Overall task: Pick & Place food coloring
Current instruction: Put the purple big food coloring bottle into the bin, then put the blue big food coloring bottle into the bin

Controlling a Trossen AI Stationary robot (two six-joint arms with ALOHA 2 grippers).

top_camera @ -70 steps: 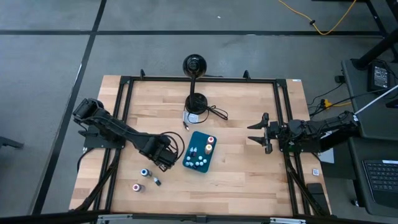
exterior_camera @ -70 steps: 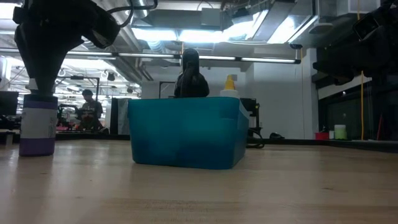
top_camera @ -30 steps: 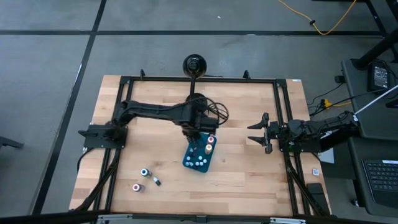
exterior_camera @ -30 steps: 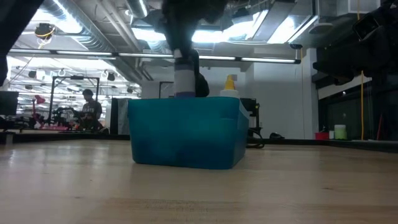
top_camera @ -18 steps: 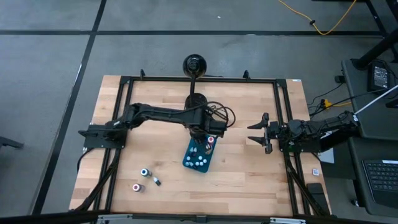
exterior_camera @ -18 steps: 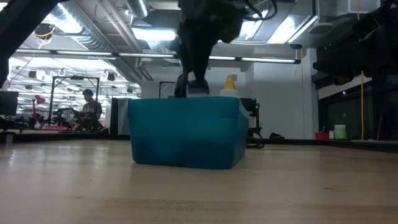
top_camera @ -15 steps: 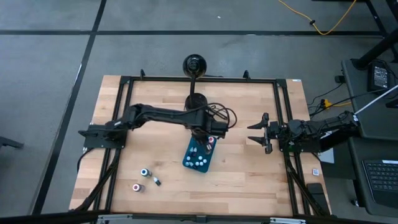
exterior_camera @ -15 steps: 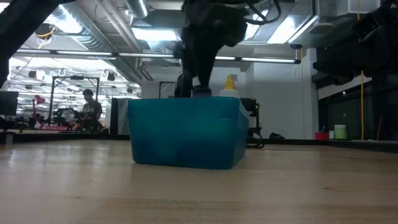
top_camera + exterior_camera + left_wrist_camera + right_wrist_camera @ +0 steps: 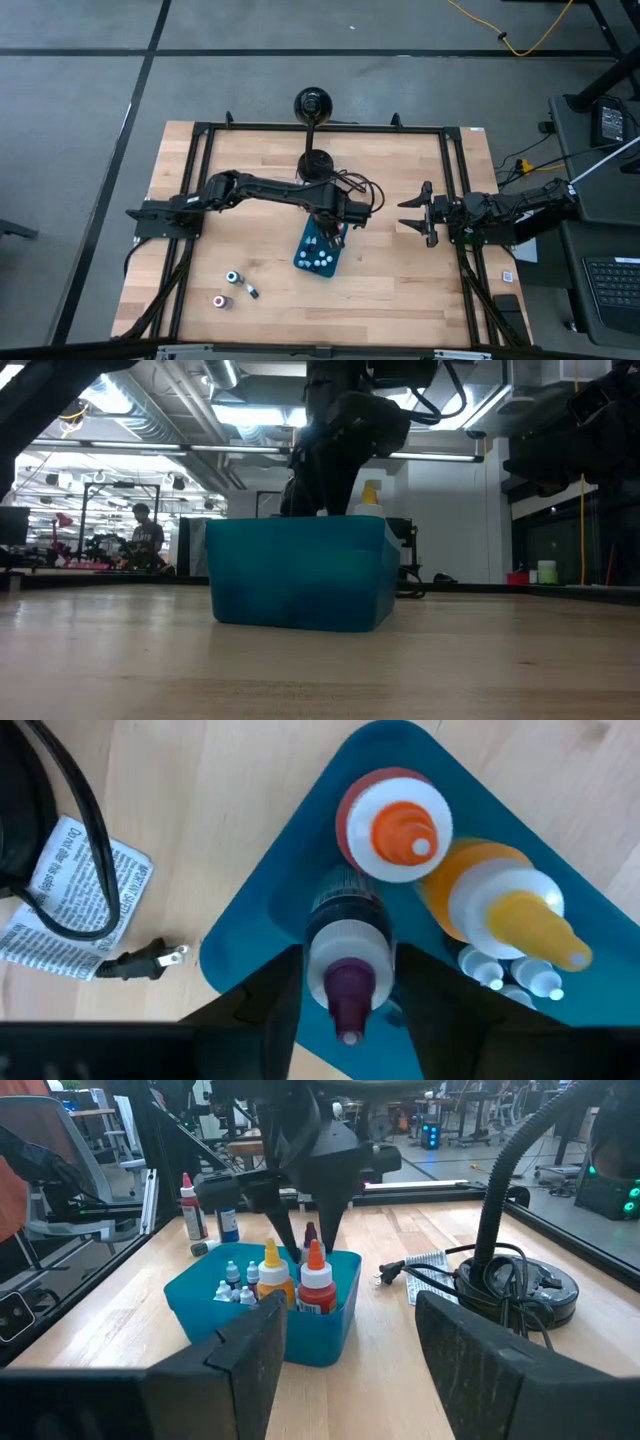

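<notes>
- Three loose bottles sit near the table's front-left corner, well apart from everything else.
- Left gripper hangs over the far end of the tray, mid-table. Wrist view shows its fingers either side of a purple-tipped bottle standing in the tray; can't tell if they're pressing it or just off it.
- In the tray beside it: a red bottle with orange tip, an orange one with yellow tip, and a bunch of tiny white-capped ones toward the near end.
- Right gripper waits by the table's right edge, jaws spread wide, nothing in them.
</notes>
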